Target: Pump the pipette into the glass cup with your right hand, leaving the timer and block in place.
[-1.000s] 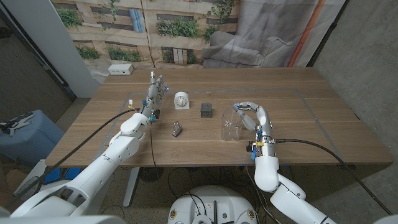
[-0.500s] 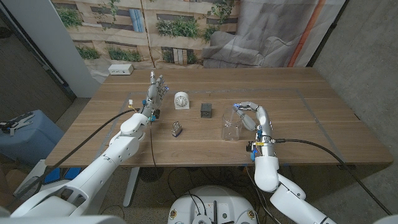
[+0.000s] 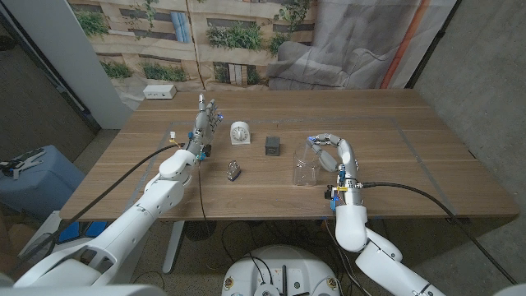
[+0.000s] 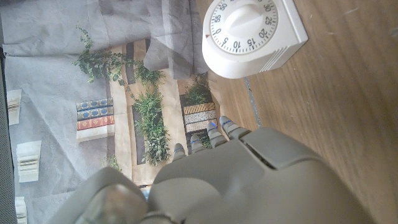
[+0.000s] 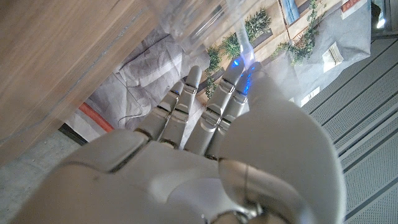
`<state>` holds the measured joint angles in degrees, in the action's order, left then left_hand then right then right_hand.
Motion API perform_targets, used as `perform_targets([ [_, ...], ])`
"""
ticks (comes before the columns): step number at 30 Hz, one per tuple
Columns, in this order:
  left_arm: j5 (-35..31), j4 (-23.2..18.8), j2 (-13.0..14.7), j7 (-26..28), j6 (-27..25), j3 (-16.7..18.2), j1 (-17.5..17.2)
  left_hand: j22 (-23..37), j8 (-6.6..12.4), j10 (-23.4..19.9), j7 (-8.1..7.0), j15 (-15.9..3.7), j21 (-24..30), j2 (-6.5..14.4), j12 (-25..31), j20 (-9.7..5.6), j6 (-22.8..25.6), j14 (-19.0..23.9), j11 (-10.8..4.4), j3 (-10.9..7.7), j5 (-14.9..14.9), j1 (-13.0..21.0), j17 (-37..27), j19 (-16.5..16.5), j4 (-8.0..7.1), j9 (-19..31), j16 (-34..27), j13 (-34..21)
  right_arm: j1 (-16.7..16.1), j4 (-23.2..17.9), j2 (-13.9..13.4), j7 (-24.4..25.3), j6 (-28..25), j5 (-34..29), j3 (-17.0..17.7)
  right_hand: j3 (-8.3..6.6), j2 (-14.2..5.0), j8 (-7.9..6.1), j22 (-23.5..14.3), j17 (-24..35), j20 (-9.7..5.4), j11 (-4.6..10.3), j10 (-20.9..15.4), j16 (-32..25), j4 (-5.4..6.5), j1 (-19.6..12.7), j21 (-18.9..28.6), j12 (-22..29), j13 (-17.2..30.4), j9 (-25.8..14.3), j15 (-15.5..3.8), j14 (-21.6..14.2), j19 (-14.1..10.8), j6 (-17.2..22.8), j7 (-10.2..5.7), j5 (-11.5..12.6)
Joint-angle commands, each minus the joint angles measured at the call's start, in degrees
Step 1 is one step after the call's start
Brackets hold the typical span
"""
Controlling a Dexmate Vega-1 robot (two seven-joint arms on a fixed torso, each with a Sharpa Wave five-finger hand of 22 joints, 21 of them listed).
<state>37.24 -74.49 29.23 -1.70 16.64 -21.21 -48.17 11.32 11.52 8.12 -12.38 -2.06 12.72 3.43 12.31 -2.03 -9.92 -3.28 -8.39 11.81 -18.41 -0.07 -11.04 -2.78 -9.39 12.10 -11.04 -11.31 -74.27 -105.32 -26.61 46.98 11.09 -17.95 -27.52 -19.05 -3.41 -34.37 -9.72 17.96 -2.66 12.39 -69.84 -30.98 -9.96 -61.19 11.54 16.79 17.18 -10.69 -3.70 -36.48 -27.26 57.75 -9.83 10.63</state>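
A clear glass cup [image 3: 306,165] stands on the wooden table [image 3: 394,148], right of the middle. My right hand [image 3: 331,150] curls over the cup's rim from the right, its fingers [image 5: 239,74] pinching a thin clear pipette [image 5: 247,48] above the blurred glass [image 5: 205,18]. The white round timer [image 3: 239,131] and the dark grey block [image 3: 272,146] stand side by side behind the cup, apart from it. My left hand [image 3: 205,120] stands on edge to the left of the timer [image 4: 252,34], fingers apart and holding nothing.
A small dark metallic object [image 3: 233,170] lies left of the cup, nearer the table's front edge. A white power strip [image 3: 160,92] sits at the far left corner. A printed backdrop hangs behind the table.
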Motion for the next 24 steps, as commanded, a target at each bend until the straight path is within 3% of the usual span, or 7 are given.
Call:
perform_targets([
  [1, 0.01, -0.01, 0.0, -0.01, -0.02, 0.01, 0.01, 0.12, 0.34, 0.16, -0.33, -6.58, 0.3, 2.51, 0.22, -5.15, -0.15, -0.56, -0.18, 0.4, -0.39, -0.06, -0.35, -0.34, 0.0, 0.13, -0.33, -0.32, 0.42, 1.03, 0.52, 0.62, 1.45, 0.32, 0.3, -0.15, 0.1, -0.04, -0.23, 0.05, -1.27, -0.11, 0.17, -0.07, 0.43, -0.26, -0.09, -0.07, 0.0, -0.35, -9.03, -0.39, -0.2, 0.78, -1.4, -0.23],
  [24, 0.01, -0.04, 0.01, 0.0, -0.03, 0.01, 0.0, 0.12, 0.32, 0.14, -0.33, -6.63, 0.28, 2.52, 0.23, -5.14, -0.19, -0.55, -0.16, 0.39, -0.39, -0.06, -0.34, -0.38, 0.0, 0.13, -0.33, -0.31, -0.9, -1.18, -0.32, -2.26, 0.18, 2.5, 1.52, 1.06, 1.53, 1.79, -0.25, -0.79, -0.32, -0.1, 2.48, 1.76, 1.57, 2.8, -0.2, -1.51, -0.16, -0.2, -8.08, 0.51, 0.09, -2.54, -1.39, -0.29],
])
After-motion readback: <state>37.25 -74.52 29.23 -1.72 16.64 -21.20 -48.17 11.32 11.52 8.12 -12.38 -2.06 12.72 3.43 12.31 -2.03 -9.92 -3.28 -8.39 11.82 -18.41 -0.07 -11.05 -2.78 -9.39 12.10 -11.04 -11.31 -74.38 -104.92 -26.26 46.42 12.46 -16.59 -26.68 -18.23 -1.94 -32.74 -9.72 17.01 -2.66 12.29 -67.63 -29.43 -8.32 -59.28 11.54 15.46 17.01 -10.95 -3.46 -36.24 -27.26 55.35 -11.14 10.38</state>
